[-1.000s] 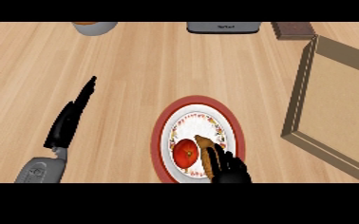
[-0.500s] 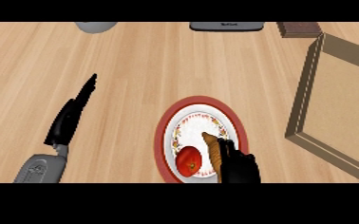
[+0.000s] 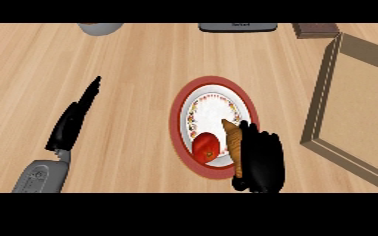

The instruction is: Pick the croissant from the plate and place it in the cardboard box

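Pale, wood-grained counter (image 3: 140, 65)

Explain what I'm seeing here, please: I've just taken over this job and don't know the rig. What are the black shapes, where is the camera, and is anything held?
There is one view, taken from the robot's head and looking steeply down at a wooden counter. The black shapes are its hands, on grey forearms. The left hand rests open at the view's left. The right hand curls round the croissant on the red-rimmed plate, beside a red fruit, likely a tomato. Whether the croissant has left the plate, I cannot tell. The cardboard box, where it should go, sits at the right. Along the far edge are a grey bowl, a dark flat item and a brown block.
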### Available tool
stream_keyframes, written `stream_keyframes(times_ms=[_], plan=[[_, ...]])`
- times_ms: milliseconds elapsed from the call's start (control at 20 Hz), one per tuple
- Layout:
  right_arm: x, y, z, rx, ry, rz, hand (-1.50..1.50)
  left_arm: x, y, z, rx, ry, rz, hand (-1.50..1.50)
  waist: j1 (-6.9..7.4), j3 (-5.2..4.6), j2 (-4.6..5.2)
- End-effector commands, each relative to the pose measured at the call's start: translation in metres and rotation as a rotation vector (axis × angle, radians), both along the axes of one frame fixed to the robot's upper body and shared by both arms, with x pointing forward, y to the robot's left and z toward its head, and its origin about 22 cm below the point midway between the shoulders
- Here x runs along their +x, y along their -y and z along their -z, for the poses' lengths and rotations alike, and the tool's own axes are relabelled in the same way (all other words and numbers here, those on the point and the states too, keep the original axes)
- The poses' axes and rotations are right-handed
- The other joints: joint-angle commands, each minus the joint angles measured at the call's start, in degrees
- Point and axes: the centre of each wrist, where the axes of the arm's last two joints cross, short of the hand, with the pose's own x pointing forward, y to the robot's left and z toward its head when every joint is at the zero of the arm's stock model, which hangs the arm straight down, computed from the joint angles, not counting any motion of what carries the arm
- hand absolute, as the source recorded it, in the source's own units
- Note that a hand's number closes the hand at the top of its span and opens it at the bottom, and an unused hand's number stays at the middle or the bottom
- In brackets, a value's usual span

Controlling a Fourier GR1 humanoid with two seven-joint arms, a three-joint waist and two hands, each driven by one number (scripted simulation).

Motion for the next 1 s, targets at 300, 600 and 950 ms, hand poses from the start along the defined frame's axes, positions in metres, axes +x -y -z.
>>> stream_keyframes(times_ms=[300, 600, 950], plan=[[0.065, 0.061, -0.166, -0.007, 0.398, 0.384, 1.50, 0.002, 0.007, 0.005, -0.002, -0.013, -0.002, 0.00, -0.55, -0.89, -1.14], [0.062, 0.114, -0.221, 0.019, 0.469, 0.493, 1.50, -0.007, -0.011, 0.006, 0.003, -0.013, 0.006, 0.00, -0.43, -0.84, -1.14], [0.064, 0.181, -0.212, 0.005, 0.410, 0.604, 1.50, -0.010, 0.004, -0.001, 0.003, 0.001, -0.001, 0.00, 0.00, -0.79, -1.07]])
